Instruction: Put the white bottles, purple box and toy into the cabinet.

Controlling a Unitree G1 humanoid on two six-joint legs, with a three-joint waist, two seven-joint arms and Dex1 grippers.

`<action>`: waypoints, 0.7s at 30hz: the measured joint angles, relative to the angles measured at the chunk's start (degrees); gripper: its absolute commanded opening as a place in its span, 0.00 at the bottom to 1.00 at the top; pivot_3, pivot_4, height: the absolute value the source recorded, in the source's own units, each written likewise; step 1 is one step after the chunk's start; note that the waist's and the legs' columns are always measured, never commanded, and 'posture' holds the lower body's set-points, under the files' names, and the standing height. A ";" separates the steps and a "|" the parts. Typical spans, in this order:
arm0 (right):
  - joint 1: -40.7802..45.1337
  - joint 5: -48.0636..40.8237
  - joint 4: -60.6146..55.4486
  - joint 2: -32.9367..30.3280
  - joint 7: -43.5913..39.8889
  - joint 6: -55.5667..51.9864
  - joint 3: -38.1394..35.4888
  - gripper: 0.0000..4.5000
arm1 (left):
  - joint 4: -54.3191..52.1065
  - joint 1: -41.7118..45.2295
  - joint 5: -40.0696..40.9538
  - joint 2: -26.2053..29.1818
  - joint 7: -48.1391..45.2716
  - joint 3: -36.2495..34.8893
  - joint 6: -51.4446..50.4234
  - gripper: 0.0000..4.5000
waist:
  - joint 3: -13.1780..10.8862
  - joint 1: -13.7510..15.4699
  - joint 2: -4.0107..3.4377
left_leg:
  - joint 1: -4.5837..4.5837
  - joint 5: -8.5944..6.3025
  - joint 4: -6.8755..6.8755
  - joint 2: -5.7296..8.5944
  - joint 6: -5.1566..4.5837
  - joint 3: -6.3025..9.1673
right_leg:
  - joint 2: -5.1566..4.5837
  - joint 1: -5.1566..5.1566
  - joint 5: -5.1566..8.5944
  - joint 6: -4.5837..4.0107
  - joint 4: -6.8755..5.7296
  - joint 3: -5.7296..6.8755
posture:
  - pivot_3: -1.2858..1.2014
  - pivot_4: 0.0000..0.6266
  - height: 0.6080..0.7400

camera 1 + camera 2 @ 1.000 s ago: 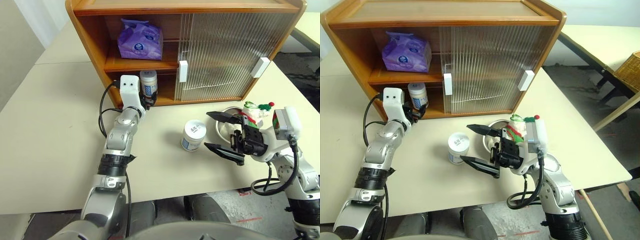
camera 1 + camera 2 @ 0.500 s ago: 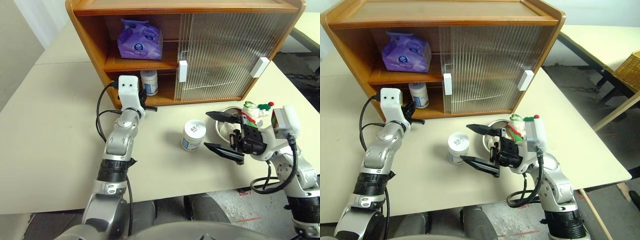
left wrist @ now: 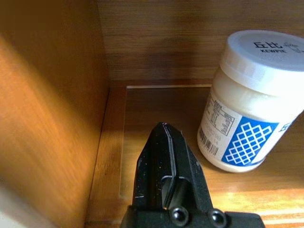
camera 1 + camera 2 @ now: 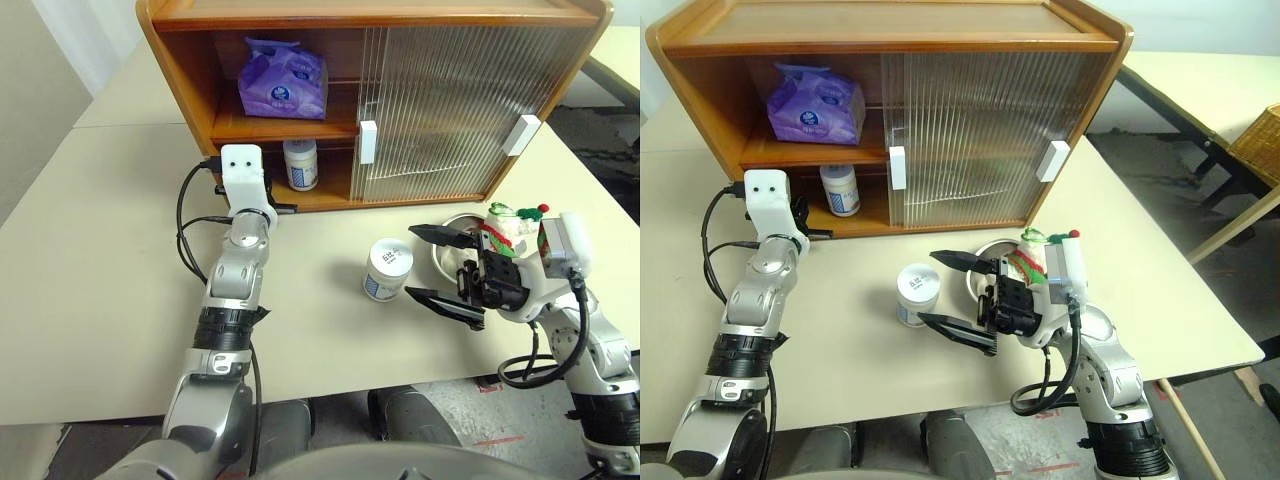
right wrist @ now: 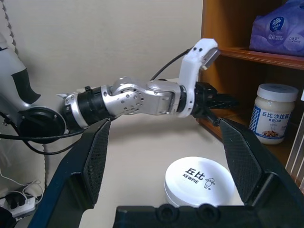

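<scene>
Sitting just beyond the tips of your wide-open right hand (image 4: 441, 268) fingers, the white bottle (image 4: 386, 270) stands upright on the tabletop (image 4: 120, 270); left hand (image 4: 283, 209) is clenched, empty.

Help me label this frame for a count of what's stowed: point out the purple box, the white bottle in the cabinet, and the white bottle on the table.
purple box (image 4: 283, 86), left eye view, front face.
white bottle in the cabinet (image 4: 300, 166), left eye view, label.
white bottle on the table (image 4: 389, 258), left eye view, lid.
</scene>
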State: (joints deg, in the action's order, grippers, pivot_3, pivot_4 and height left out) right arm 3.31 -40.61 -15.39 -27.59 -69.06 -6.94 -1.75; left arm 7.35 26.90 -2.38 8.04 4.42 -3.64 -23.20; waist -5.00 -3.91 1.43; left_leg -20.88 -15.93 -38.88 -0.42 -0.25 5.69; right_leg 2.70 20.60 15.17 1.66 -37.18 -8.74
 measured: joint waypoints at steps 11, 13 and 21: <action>-0.04 0.10 -0.06 0.00 0.88 0.00 0.12 1.00 | 11.95 6.06 -0.34 -0.38 1.65 -0.19 5.40 0.01 | 0.00 0.24 0.00 | 0.03 0.19 0.04 0.00 -0.10 0.09 | 0.01 -0.04 -0.56 -0.13 -0.01 0.04 | 0.46 0.13 1.00; -0.06 0.13 -0.07 0.00 1.04 0.00 0.16 1.00 | 14.37 7.32 -0.29 -0.39 1.65 -0.38 6.41 0.01 | -0.01 0.22 0.00 | 0.03 0.37 0.03 0.02 -0.15 0.08 | 0.01 -0.06 -0.62 -0.01 -0.01 0.05 | 0.46 0.13 1.00; -0.24 0.21 -0.69 0.00 1.58 0.01 0.21 1.00 | 19.18 10.54 0.27 -1.29 -0.30 -0.01 9.33 0.01 | -0.01 -0.17 0.00 | -0.01 0.68 0.03 0.15 -0.30 -0.17 | 0.04 -0.08 -0.63 0.08 0.00 0.09 | 0.46 0.12 1.00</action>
State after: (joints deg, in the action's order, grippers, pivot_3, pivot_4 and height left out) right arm 3.06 -40.40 -16.08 -27.59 -67.48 -6.93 -1.53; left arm 26.53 37.44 -2.11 6.75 4.12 -3.65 -13.87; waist -5.01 -4.08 1.43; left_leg -20.89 -15.25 -38.86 -0.26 -0.55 5.52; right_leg 2.74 20.52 14.54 1.74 -37.18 -8.65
